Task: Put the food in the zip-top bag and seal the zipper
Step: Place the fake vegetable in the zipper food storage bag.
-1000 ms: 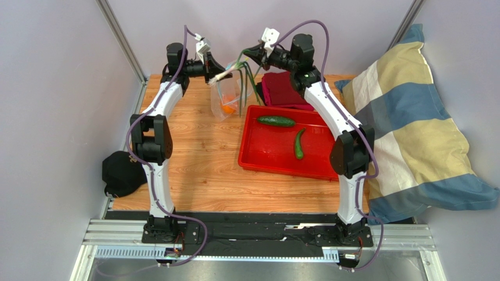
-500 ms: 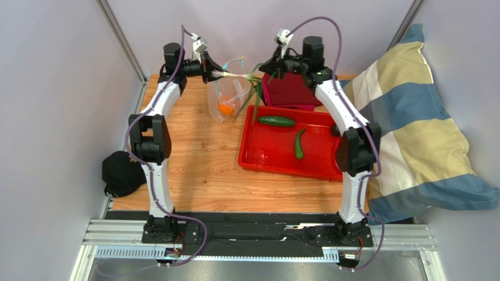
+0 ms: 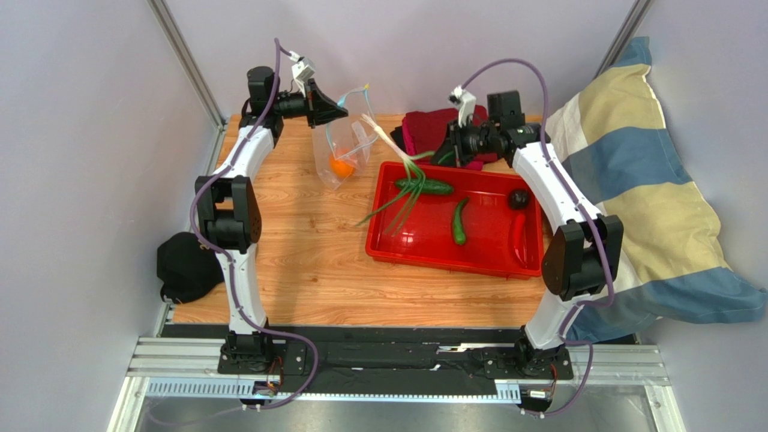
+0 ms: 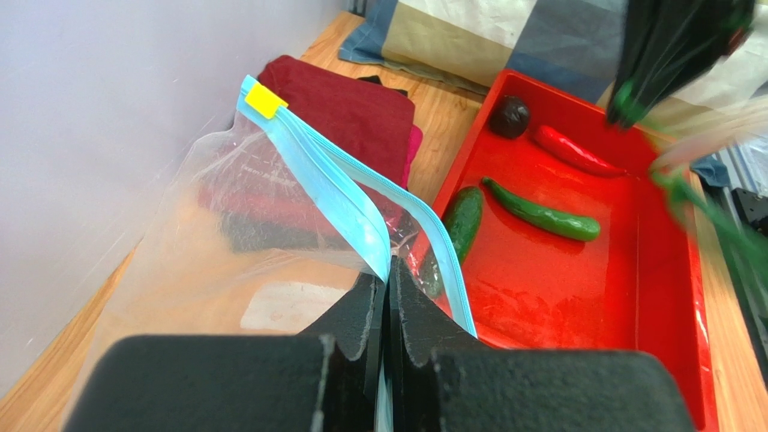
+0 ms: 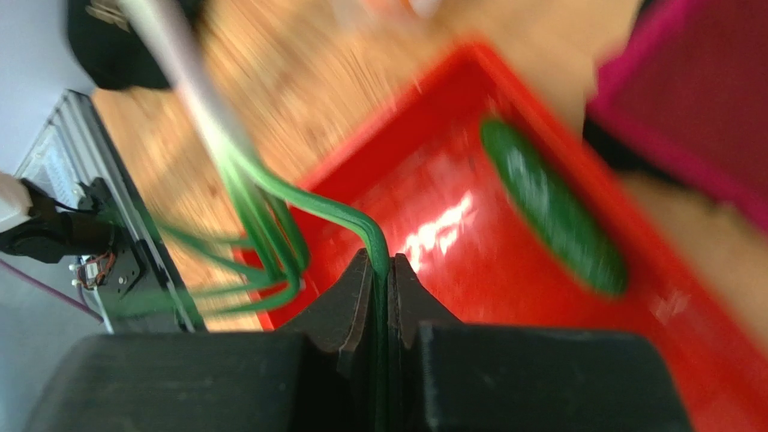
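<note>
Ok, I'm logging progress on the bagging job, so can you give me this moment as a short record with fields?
left gripper: shut on the zipper edge of the bag, holding it up
bag contents: orange
right gripper: shut on a green onion leaf, above the tray
in tray: cucumber, green pepper, red chili, dark round piece
sealed: no

A wooden table (image 3: 297,261) carries 1 red tray (image 3: 424,238) toward its right side. A folded dark red cloth (image 3: 431,126) lies at the back edge, just behind the tray. The clear zip-top bag (image 3: 347,148) stands left of the tray, its bottom seemingly touching the wood. A checked pillow (image 3: 631,180) overlaps the right edge.
</note>
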Tool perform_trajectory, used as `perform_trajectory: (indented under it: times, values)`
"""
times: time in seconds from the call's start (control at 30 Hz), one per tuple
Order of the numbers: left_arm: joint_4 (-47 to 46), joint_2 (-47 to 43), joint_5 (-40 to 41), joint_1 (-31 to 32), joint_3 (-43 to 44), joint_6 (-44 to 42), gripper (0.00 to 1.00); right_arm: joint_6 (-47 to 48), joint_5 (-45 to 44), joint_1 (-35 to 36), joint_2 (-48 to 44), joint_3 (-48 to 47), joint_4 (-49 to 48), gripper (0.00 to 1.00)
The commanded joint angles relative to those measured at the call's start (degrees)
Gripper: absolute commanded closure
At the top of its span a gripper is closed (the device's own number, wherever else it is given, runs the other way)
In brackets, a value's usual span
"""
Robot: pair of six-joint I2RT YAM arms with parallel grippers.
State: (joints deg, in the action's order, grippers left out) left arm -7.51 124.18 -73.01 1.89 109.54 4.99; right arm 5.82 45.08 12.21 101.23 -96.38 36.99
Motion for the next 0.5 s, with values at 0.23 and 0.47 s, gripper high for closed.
perform_trajectory:
  times: [0.23, 0.47]
  values:
    - [-0.4, -2.98, -0.38, -0.04, -0.29, -2.01, 1.0, 7.35, -14.32, 0.71, 4.94, 3.84, 21.7, 0.25]
    - [-0.4, -3.15, -0.73, -0.04, -0.46, -1.74, 1.0, 18.25, -15.36, 1.24, 13.19, -17.32, 36.38, 0.0]
